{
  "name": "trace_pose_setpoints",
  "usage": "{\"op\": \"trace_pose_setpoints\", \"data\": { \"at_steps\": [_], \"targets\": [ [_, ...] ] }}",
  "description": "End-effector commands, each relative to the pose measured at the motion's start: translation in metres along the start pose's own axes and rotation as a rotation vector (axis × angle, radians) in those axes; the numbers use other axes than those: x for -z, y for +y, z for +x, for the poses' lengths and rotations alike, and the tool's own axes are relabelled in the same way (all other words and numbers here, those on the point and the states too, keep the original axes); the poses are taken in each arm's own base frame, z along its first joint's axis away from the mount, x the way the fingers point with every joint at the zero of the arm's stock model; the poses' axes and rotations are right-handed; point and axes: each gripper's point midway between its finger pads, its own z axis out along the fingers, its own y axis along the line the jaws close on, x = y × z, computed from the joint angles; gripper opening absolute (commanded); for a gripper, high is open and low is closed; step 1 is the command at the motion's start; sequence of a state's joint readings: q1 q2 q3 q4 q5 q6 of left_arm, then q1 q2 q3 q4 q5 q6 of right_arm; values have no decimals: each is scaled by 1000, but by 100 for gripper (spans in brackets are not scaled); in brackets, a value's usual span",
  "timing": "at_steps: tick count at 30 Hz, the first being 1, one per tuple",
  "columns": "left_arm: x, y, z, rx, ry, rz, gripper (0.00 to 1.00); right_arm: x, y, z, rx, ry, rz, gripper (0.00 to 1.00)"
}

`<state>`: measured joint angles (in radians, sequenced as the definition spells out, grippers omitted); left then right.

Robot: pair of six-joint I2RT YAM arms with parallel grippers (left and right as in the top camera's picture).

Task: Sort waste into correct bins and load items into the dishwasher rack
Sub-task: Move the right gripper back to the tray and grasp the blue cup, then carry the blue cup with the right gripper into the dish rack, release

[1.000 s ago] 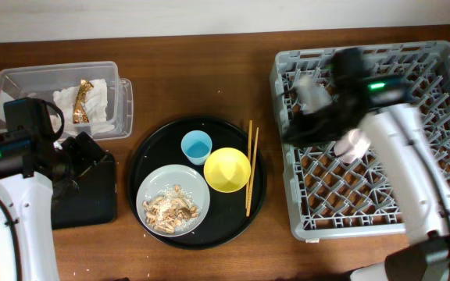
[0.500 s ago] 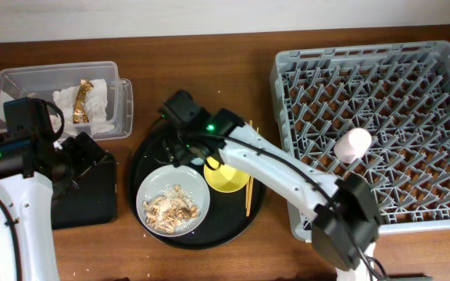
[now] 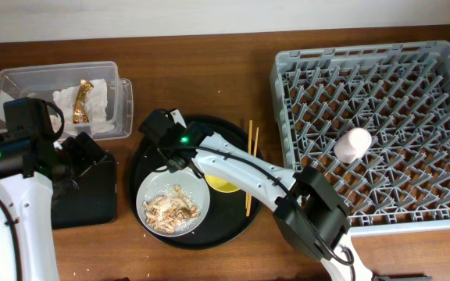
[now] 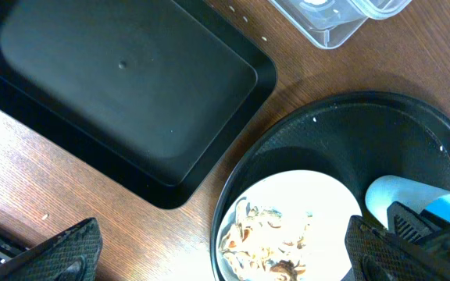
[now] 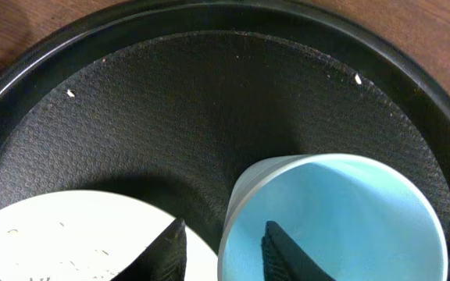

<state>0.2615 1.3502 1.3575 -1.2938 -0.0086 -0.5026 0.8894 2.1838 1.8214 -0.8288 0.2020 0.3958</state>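
Between the fingers of the right gripper (image 5: 225, 245) stands the near wall of the small blue cup (image 5: 342, 226). One finger hangs inside its mouth and the other outside, on the side where the grey round plate (image 5: 53, 234) lies just beyond. The jaws are drawn in narrow about that wall, but a dark gap shows beside the outer finger, so I cannot tell whether they already pinch it.

The cup sits upright on the round black tray (image 5: 170, 101), mouth up, so its long axis runs straight up towards the jaws. A grip on the rim from above looks like the step in hand.

The right arm is plainly the nearer one. The left gripper (image 4: 221, 243) hangs released and empty, spread wide, with the shallow black tray (image 4: 116, 86) ahead of it and the cup off past one fingertip.

Back along the right arm, well away from the jaws, lies the dishwasher rack (image 3: 366, 55) with the small pink cup (image 3: 353, 144) in it. A lift and a long carry that way would follow.

The yellow bowl (image 3: 223, 184) and the chopsticks (image 3: 251, 136) lie under that path, close to the arm.

No brand, label or writing can be read anywhere.
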Motion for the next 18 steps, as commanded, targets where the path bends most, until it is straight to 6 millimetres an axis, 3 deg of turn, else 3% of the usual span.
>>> {"op": "trace_pose_setpoints", "data": {
  "at_steps": [1,3,7,10,12,14,18],
  "targets": [
    [-1,2,-1,17,-2,-8,99,2,5,-6,-1,-22,6,18],
    [-1,2,-1,17,-2,-8,99,10,9,-13,0,-35,-5,4],
    [-1,2,-1,17,-2,-8,99,29,11,-28,-6,-55,-17,4],
    [-1,2,-1,17,-2,-8,99,64,8,-46,-17,-86,-27,4],
    [-1,2,-1,17,-2,-8,99,97,-5,-61,-40,-113,-29,4],
    [-1,2,-1,17,-2,-8,99,141,-38,-77,-93,-146,-12,4],
    [-1,2,-1,17,-2,-8,99,224,-149,-82,-280,-179,47,4]
  ]
}}
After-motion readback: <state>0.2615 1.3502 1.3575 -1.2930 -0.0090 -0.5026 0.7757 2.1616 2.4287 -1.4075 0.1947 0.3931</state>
